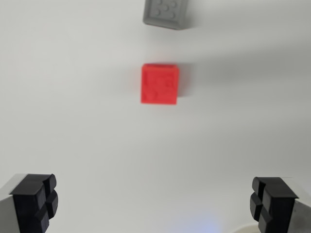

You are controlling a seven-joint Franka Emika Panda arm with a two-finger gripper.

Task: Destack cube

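A red cube (160, 84) with studs on top sits on the white surface, a little above the middle of the wrist view. A grey studded cube (166, 13) lies farther up, cut off by the top edge, apart from the red one. My gripper (154, 203) is open, its black fingertips (35, 201) standing wide at the bottom corners with nothing between them. Both cubes are well ahead of the fingers and slightly blurred.
The white tabletop (73, 121) fills the rest of the view. A faint bluish glow and a pale curved edge (243, 229) show at the bottom right.
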